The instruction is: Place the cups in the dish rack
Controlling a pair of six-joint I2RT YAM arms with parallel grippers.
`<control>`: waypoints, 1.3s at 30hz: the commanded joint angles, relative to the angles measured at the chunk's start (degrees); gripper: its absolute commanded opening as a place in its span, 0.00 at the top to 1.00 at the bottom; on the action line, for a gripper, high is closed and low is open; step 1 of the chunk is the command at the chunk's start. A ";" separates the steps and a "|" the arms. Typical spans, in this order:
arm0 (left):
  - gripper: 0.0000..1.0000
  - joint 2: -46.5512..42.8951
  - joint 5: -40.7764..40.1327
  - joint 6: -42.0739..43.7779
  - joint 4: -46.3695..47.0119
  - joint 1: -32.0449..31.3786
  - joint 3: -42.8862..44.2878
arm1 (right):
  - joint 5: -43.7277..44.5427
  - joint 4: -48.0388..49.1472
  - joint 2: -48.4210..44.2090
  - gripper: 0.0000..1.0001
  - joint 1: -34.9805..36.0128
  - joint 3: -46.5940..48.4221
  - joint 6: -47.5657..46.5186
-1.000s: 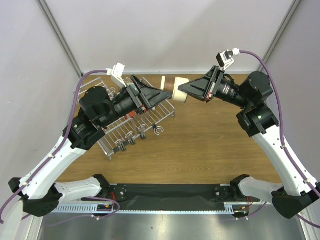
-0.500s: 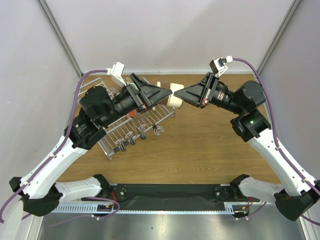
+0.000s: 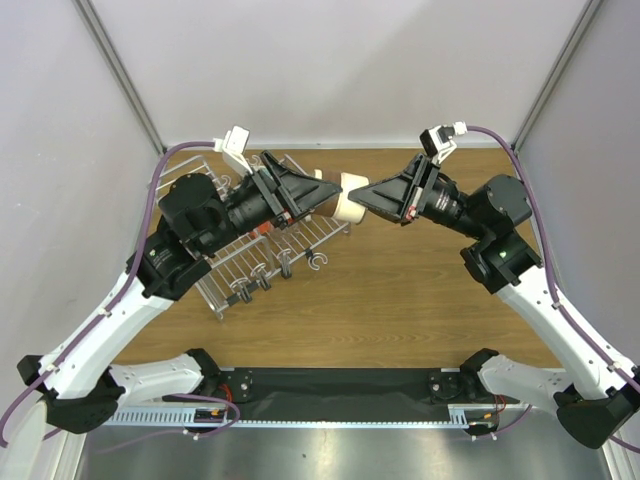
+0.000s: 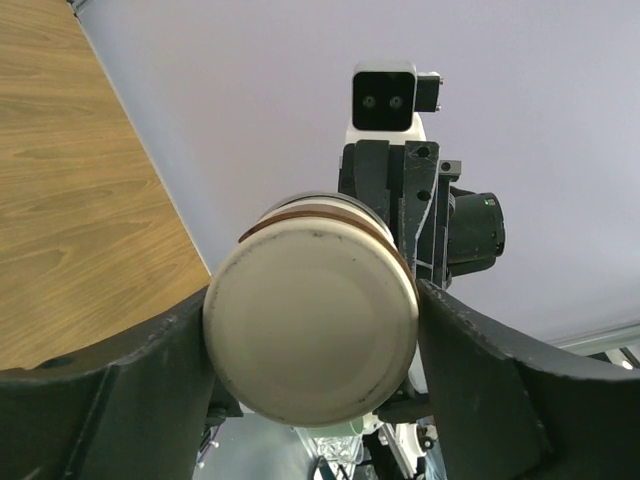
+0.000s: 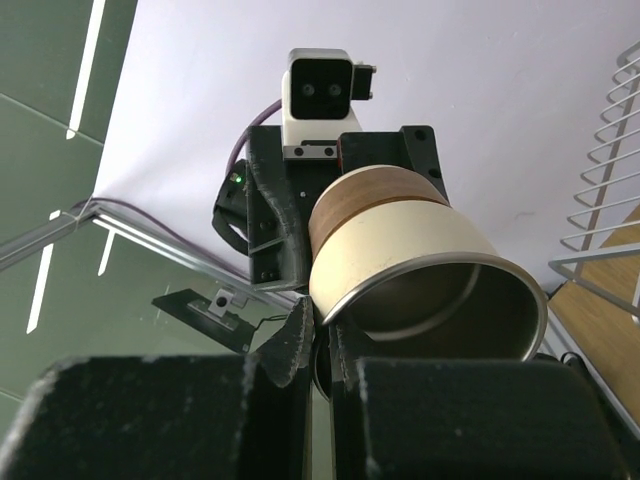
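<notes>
top view down from behind, wrist views close, facing across one cup [image 4: 311, 322]

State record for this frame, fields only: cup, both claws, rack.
cup: cream with a brown band, on its side in the air between the arms
right claw: shut on the cup's rim, one finger inside
left claw: fingers flank the cup's base; grip unclear
rack: on the table, left side, partly hidden by the left arm; cups partly visible in it
phase: looks like a handover
</notes>
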 commanded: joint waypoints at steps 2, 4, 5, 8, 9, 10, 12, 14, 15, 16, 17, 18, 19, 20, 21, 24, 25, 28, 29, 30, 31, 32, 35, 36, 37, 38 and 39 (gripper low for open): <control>0.42 -1.23 1.15 0.48 3.31 -0.39 0.74 | 0.76 1.40 -0.05 1.00 0.52 0.66 -0.54; 0.73 -1.14 0.63 1.00 2.52 -0.21 1.18 | 1.20 -0.52 -0.04 0.99 0.52 0.66 -0.97; 0.84 -1.05 0.45 1.26 1.73 -0.21 1.62 | 1.29 -1.93 -0.22 0.89 0.52 1.01 -2.19; 1.00 0.52 -0.95 3.72 -3.53 -0.21 4.60 | 3.74 -17.79 -0.39 0.30 0.35 5.55 -10.60; 1.00 0.88 -1.56 5.64 -6.86 -0.21 5.39 | 6.88 -23.07 -0.48 0.23 0.17 6.89 -12.73; 1.00 1.31 -3.22 6.79 -8.80 -0.30 7.14 | 8.31 -32.35 -0.57 0.11 -0.70 8.29 -14.41; 1.00 2.89 -5.25 9.34 -12.85 -0.21 9.17 | 10.51 -38.83 -1.10 0.08 -2.63 9.53 -17.31; 1.00 4.74 -7.79 13.03 -18.65 -0.21 12.77 | 11.22 -46.92 -2.67 0.07 -6.22 9.36 -18.37; 1.00 6.92 -8.16 15.57 -20.67 -0.13 14.09 | 12.79 -49.82 -3.12 0.07 -7.12 9.45 -20.38; 1.00 8.08 -9.73 16.64 -24.08 -0.12 16.37 | 13.93 -55.68 -4.25 0.07 -7.91 9.45 -21.36; 1.00 9.13 -11.57 17.61 -25.86 -0.04 17.43 | 16.12 -58.34 -4.79 0.08 -9.74 9.45 -22.24; 1.00 10.45 -12.20 19.27 -28.57 -0.12 18.31 | 16.93 -60.55 -5.40 0.09 -10.54 9.27 -23.12; 1.00 12.72 -12.55 20.07 -29.64 0.22 19.80 | 17.37 -64.14 -6.80 0.09 -11.68 9.19 -24.52; 1.00 14.14 -12.82 20.95 -30.61 0.40 20.43 | 17.46 -65.39 -7.42 0.09 -12.57 9.10 -25.40; 1.00 15.28 -12.99 22.17 -32.10 1.01 21.04 | 17.46 -67.14 -8.12 0.09 -14.14 8.84 -26.02; 1.00 20.12 -12.21 24.46 -34.48 3.03 22.80 | 17.20 -70.05 -9.97 0.10 -16.61 8.83 -27.08; 1.00 22.22 -12.12 24.91 -35.01 3.56 23.15 | 16.85 -70.32 -10.24 0.10 -16.88 8.75 -27.25; 1.00 24.43 -8.88 26.23 -33.79 6.63 21.50 | 16.06 -70.94 -10.59 0.10 -17.76 8.83 -27.52; 1.00 26.00 -8.00 25.88 -33.44 7.51 20.96 | 15.62 -70.77 -10.33 0.10 -17.93 8.66 -27.87; 1.00 26.63 -5.72 25.53 -32.21 8.74 20.18 | 15.53 -70.42 -9.98 0.10 -17.94 8.66 -28.05; 1.00 27.15 -4.92 25.61 -31.07 9.19 18.43 | 15.53 -70.41 -9.72 0.10 -18.20 8.48 -28.13; 1.00 28.38 -4.48 25.79 -30.10 9.45 17.63 | 15.18 -70.41 -9.45 0.10 -18.20 8.40 -28.48; 1.00 31.28 -4.91 27.19 -28.25 10.24 16.39 | 13.43 -70.41 -8.05 0.10 -19.25 9.88 -29.97; 1.00 32.16 -4.74 27.98 -27.38 10.68 16.21 | 13.51 -71.72 -7.26 0.10 -19.60 10.93 -30.94; 1.00 32.95 -4.65 28.42 -27.11 10.95 16.21 | 13.68 -72.51 -6.64 0.10 -20.04 11.99 -31.82; 1.00 33.83 -4.47 28.69 -27.02 11.30 16.39 | 13.86 -73.39 -6.20 0.10 -21.35 14.09 -32.61; 1.00 35.58 -4.30 29.04 -27.10 12.08 16.65 | 13.68 -74.36 -5.33 0.10 -21.97 14.54 -33.92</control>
